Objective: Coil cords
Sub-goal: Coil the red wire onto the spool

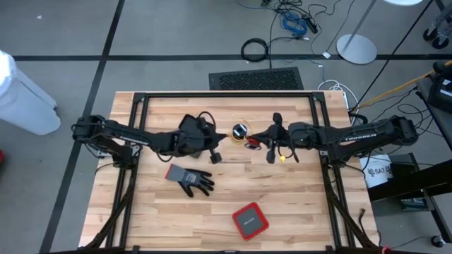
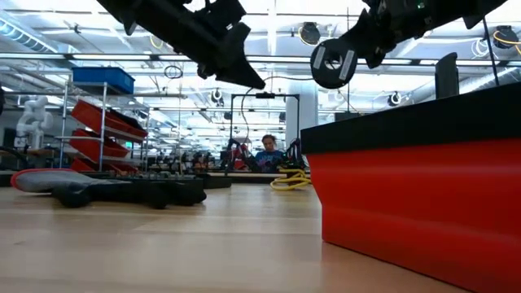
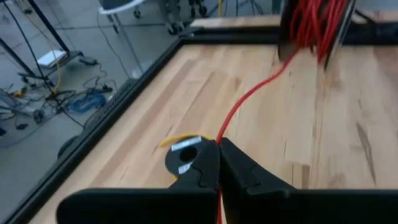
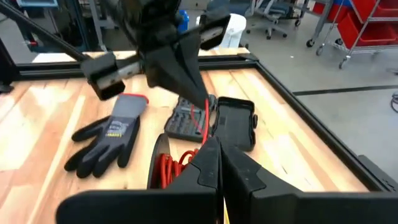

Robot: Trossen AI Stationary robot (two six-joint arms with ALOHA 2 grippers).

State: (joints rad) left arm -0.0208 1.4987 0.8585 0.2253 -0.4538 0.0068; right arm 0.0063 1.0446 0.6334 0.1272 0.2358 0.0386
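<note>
In the high view, the 2 dark arms reach toward each other over the light wooden table [image 1: 282, 212], and the left gripper [image 1: 215, 156] and the right gripper [image 1: 270, 148] are near the middle of it, a little apart. Between them lies the thin red wire [image 1: 252, 143], just beside a small round black object [image 1: 241, 130]; the thin yellow wire [image 1: 283, 159] lies looped around that object. A grey and black work glove [image 1: 189, 178] lies near the left gripper, and a flat red square box with a black top [image 1: 250, 219] lies closer to the table's front edge. In the low view, both grippers hang above the table, the red box fills the right side, and a person sits far behind in the room. In the left wrist view, the left gripper [image 3: 218, 163] has its 2 fingers pressed together on the red wire [image 3: 249, 99], which runs up to a red coil on the other arm; the yellow wire [image 3: 177, 139] lies on the wood beside the fingers. In the right wrist view, the right gripper [image 4: 217, 163] is closed too, with the red coil [image 4: 169, 167] against its fingers, and the glove [image 4: 112, 137] and an open black tool case [image 4: 214, 123] lie beyond.
</note>
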